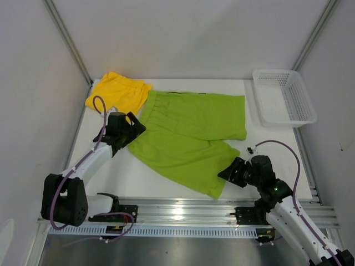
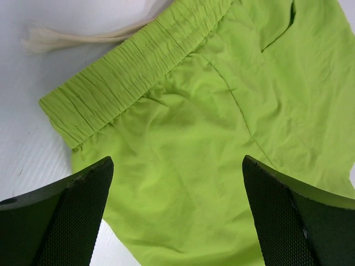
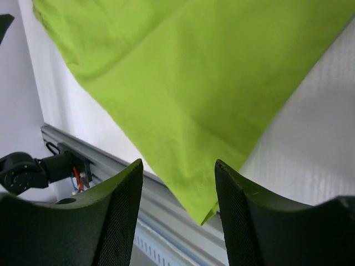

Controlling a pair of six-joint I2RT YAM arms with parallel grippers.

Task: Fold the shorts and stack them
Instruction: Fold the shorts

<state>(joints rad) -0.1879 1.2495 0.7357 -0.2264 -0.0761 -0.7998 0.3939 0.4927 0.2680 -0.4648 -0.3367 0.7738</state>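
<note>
- Nearest, top view: rail (image 1: 183, 213) with both arm bases; beyond it, table (image 1: 266, 149) carrying lime green shorts (image 1: 188, 133), spread flat and unfolded, waist to the left, legs to the right.
- Yellow shorts (image 1: 119, 91) bunched at the far left corner, touching the lime pair; basket (image 1: 283, 100) far right, well apart.
- Left gripper (image 1: 136, 128) over the waist's near corner; right gripper (image 1: 228, 172) at the near leg's hem.
- Left wrist view: fingers (image 2: 77, 216) spread fully wide, holding nothing, above waistband (image 2: 127, 77); drawstring (image 2: 72, 37) trailing on bare table.
- Right wrist view: partway open, nothing held; hem corner (image 3: 205, 213) lying right at the table's near edge, beside the rail.
- Likely step: first fold of the lime pair, not yet made. Calls for pinching waistband corner and hem, then carrying the near leg over the far one.
- Room: bare table right of the legs; little margin along the near edge.
</note>
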